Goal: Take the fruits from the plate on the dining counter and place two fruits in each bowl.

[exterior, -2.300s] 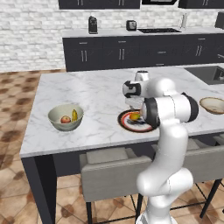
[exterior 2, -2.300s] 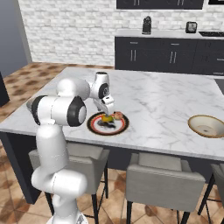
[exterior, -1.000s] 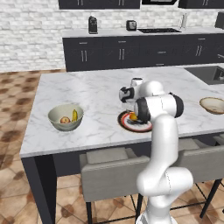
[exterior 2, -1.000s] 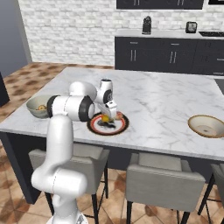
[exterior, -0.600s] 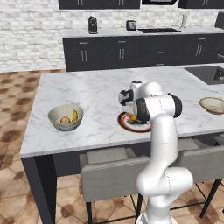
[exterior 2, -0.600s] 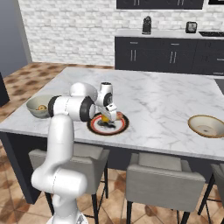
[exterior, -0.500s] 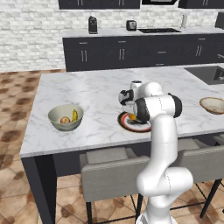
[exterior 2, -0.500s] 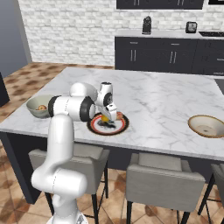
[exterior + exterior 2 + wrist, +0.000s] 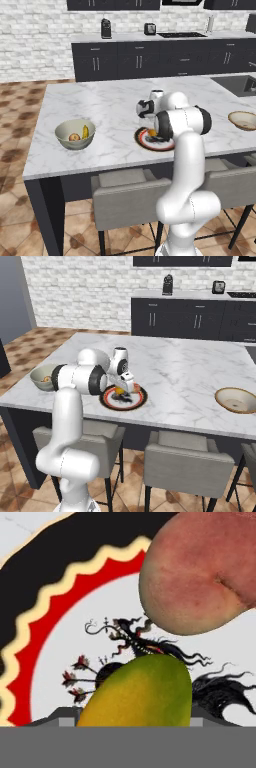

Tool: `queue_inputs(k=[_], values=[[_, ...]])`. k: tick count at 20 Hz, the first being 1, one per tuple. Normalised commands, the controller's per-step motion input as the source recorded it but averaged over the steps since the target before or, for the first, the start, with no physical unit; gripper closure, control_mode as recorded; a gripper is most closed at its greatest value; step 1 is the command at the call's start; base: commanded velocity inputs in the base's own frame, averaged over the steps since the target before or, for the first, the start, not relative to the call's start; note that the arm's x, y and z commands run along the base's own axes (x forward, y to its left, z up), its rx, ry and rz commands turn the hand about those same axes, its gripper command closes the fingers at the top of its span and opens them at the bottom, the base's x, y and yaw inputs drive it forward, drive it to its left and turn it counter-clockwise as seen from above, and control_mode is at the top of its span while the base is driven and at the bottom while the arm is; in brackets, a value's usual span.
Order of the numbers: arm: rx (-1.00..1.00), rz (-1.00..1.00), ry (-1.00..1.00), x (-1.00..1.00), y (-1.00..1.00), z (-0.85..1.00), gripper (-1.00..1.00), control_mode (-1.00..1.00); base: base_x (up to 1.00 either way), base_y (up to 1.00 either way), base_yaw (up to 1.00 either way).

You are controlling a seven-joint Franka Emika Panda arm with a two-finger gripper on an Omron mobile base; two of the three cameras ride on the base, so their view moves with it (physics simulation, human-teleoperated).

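The plate (image 9: 143, 143) (image 9: 138, 401) (image 9: 50, 587) lies near the front edge of the dining counter (image 9: 110, 100) (image 9: 190, 366). My gripper (image 9: 151, 130) (image 9: 123, 386) (image 9: 135, 717) is down on it, its jaws hugging both sides of an orange-yellow fruit (image 9: 137, 692) (image 9: 152, 133) (image 9: 120, 390) that has just begun to lift off the plate. A tan-pink peach-like fruit (image 9: 200, 572) sits on the plate just beyond it. The deep grey-green bowl (image 9: 64, 140) (image 9: 39, 374) at the left holds a red apple (image 9: 74, 137) and a banana (image 9: 85, 131). The shallow tan bowl (image 9: 243, 120) (image 9: 236, 400) stands far right.
Grey stools (image 9: 130, 195) (image 9: 185, 456) are tucked under the counter's near edge. A sink (image 9: 240, 85) is set into the far right of the counter. A dark cabinet counter (image 9: 150, 55) runs along the brick wall behind.
The hand has sunk a little onto the plate and the jaws have narrowed in around the orange-yellow fruit. The bowls and the other fruits have not moved.
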Motion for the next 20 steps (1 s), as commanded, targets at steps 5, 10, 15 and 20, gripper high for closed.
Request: queue_inputs(k=[5, 10, 15, 20], values=[[0.02, 0.16, 0.0, -0.4, 0.0, 0.76, 1.0, -1.0, 0.0, 0.0, 0.0], [0.05, 0.17, 0.0, -0.47, 0.0, 0.69, 1.0, -1.0, 0.0, 0.0, 0.0], [0.05, 0.2, 0.0, -0.74, 0.0, 0.45, 1.0, -1.0, 0.0, 0.0, 0.0], [0.0, 0.18, 0.0, -1.0, 0.01, 0.26, 1.0, -1.0, 0.0, 0.0, 0.0]])
